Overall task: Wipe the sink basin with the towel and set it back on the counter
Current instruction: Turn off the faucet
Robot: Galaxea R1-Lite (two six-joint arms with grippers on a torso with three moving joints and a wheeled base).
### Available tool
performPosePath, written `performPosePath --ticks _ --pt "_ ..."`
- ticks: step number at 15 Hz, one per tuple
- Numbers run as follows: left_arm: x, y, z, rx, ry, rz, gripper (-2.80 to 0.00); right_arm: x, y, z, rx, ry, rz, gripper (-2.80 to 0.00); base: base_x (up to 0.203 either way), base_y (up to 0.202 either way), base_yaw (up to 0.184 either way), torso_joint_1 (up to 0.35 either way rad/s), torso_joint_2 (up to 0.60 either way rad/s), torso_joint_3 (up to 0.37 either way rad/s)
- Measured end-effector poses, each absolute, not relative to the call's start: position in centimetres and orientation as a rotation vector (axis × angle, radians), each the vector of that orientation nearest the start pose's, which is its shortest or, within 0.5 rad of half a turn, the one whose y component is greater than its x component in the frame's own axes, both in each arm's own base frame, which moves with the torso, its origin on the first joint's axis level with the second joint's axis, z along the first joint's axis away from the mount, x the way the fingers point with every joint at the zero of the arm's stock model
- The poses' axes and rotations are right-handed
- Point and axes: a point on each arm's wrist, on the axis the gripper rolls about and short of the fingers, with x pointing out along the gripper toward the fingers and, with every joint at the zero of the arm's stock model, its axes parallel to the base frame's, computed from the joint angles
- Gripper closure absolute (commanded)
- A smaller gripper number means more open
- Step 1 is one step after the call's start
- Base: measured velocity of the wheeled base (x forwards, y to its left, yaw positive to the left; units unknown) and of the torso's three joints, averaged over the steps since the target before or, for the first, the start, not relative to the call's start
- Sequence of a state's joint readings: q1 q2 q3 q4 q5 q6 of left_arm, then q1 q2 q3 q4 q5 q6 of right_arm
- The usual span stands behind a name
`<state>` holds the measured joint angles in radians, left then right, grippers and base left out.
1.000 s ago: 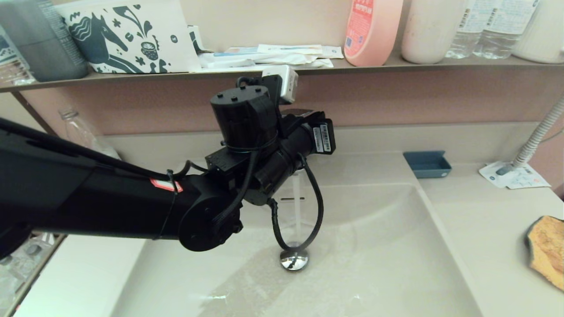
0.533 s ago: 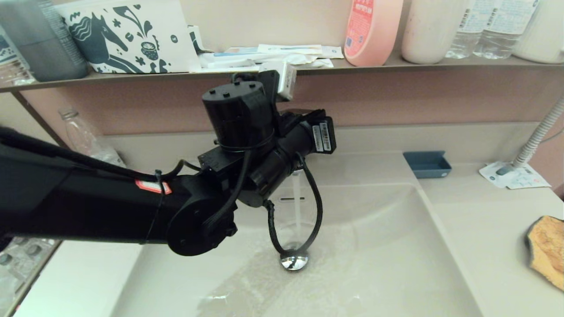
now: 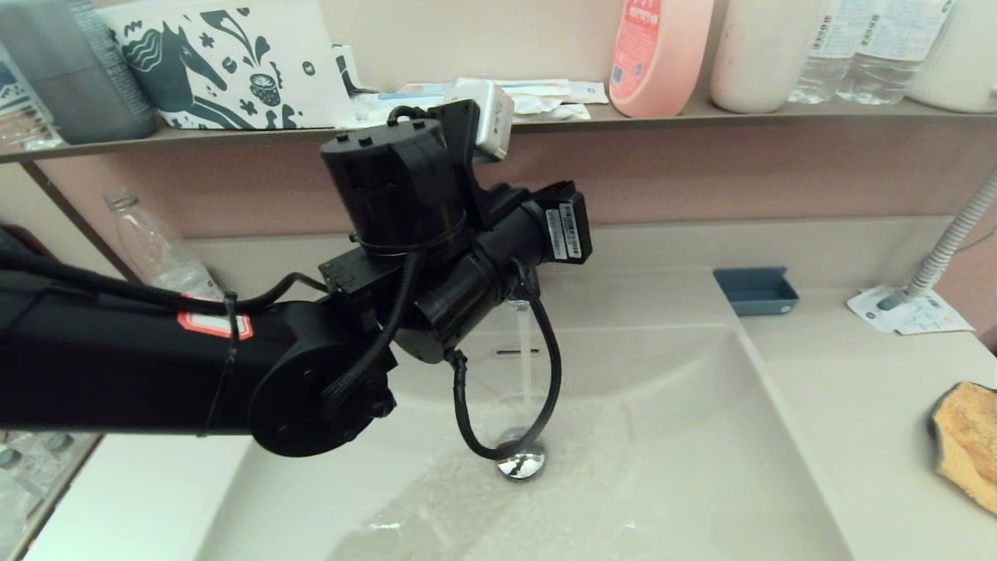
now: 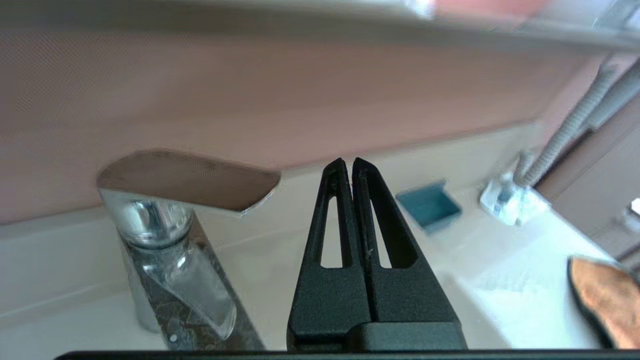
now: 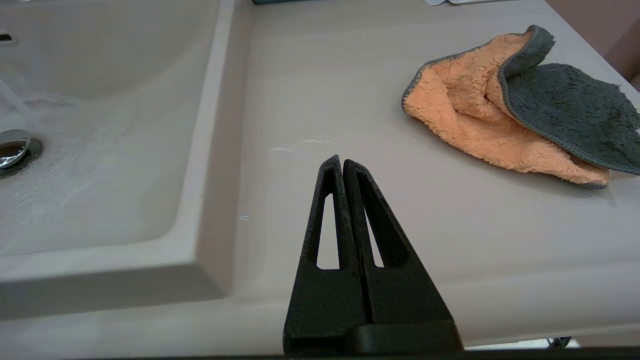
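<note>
Water runs from the chrome faucet [image 4: 165,220] into the beige sink basin [image 3: 685,436], and the floor around the round drain plug [image 3: 520,465] is wet. My left arm [image 3: 436,257] reaches over the basin and hides the faucet in the head view. The left gripper [image 4: 348,165] is shut and empty, just beside the end of the faucet lever [image 4: 190,177]. The orange-tan towel [image 5: 500,115] with its grey edge lies crumpled on the counter [image 5: 350,100] right of the basin, also at the head view's right edge [image 3: 970,444]. My right gripper [image 5: 341,162] hangs shut and empty over the counter's front edge, apart from the towel.
A small blue tray [image 3: 754,290] sits at the basin's back right corner. Beyond it are a white leaflet [image 3: 907,312] and a corrugated hose [image 3: 950,241]. A brown shelf [image 3: 701,113] of bottles runs above the faucet. A clear bottle [image 3: 148,241] stands at the far left.
My left arm has lifted a little beside the faucet. Water keeps running and the wet patch in the basin has spread.
</note>
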<state>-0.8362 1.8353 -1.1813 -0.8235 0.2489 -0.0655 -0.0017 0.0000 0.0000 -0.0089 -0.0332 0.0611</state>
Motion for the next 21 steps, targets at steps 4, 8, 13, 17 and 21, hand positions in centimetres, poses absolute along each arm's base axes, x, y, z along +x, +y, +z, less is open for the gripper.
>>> performPosePath --ticks 4,8,13,17,21 --pt "27.1 -25.4 25.2 -0.135 -0.119 -0.579 0.00 -2.3 -0.1 7.6 0.061 -0.010 -0.035 0.00 0.000 0.000 0.000 0.000 0.00 0.000" --pt "28.1 -25.0 24.4 -0.122 -0.100 -0.574 0.00 -2.3 -0.1 7.6 0.061 -0.010 -0.035 0.00 0.000 0.000 0.000 0.000 0.00 0.000" --pt "27.6 -25.4 23.5 -0.117 -0.087 -0.587 0.00 -2.3 -0.1 7.6 0.061 -0.010 -0.035 0.00 0.000 0.000 0.000 0.000 0.00 0.000" --pt "26.7 -24.6 23.9 -0.115 -0.087 -0.586 0.00 -2.3 -0.1 7.6 0.061 -0.010 -0.035 0.00 0.000 0.000 0.000 0.000 0.00 0.000" --pt "24.0 -21.7 24.8 -0.116 -0.090 -0.579 0.00 -2.3 -0.1 7.6 0.061 -0.010 -0.035 0.00 0.000 0.000 0.000 0.000 0.00 0.000"
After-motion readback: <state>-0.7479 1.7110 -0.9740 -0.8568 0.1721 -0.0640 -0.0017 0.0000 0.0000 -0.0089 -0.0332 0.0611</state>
